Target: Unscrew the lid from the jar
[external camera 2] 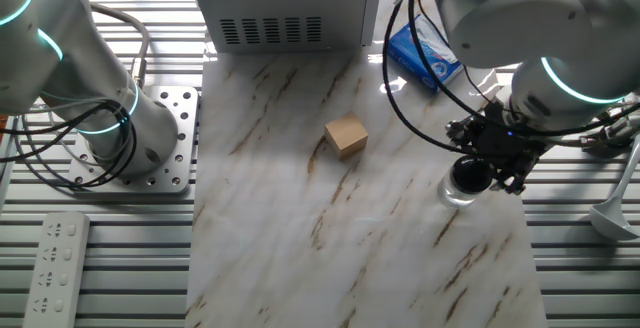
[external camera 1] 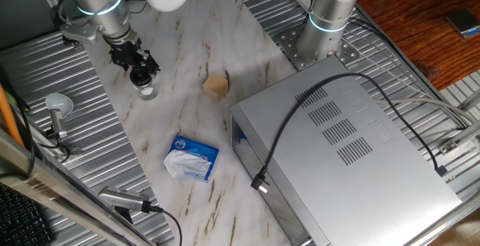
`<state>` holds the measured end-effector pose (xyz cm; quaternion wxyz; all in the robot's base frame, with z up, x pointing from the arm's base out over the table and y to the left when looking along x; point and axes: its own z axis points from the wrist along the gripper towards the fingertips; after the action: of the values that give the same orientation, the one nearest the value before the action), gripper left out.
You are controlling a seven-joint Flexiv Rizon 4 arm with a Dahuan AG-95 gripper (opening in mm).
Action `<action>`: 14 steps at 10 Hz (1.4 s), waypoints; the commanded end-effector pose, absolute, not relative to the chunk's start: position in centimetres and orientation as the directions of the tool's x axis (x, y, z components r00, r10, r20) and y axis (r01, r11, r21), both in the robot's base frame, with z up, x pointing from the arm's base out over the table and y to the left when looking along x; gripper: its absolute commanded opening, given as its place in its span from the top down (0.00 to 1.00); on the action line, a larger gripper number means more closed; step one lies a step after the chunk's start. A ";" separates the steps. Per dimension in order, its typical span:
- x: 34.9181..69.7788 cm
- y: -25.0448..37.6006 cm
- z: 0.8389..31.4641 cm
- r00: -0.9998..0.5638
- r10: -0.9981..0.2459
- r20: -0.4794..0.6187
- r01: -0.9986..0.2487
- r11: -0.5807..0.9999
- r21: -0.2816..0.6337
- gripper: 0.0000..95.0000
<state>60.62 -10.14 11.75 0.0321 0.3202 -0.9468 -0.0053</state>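
The small clear glass jar (external camera 1: 146, 91) stands upright on the marble tabletop near its left edge; it also shows in the other fixed view (external camera 2: 456, 195). The black lid (external camera 2: 470, 176) sits on top of the jar. My gripper (external camera 1: 140, 71) comes down from above, and its black fingers hang open over the lid (external camera 1: 142, 76). In the other fixed view the gripper (external camera 2: 478, 171) covers most of the lid. The jar's glass base shows below the fingers.
A tan cube (external camera 1: 216, 87) sits mid-table, also in the other fixed view (external camera 2: 346, 135). A blue-and-white packet (external camera 1: 192, 157) lies toward the front. A large grey metal box (external camera 1: 345, 148) with a black cable fills the right. A second arm's base (external camera 2: 120, 138) stands on a plate.
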 end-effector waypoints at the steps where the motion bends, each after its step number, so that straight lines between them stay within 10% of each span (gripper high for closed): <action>1: 60.6 -10.2 11.7 -0.871 -0.487 0.060 -0.486 0.873 0.028 0.20; 14: 60.6 -10.2 11.1 -0.882 -0.469 0.044 -0.468 0.883 0.042 0.20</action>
<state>60.66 -10.23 11.06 0.0271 0.2395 -0.9704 -0.0146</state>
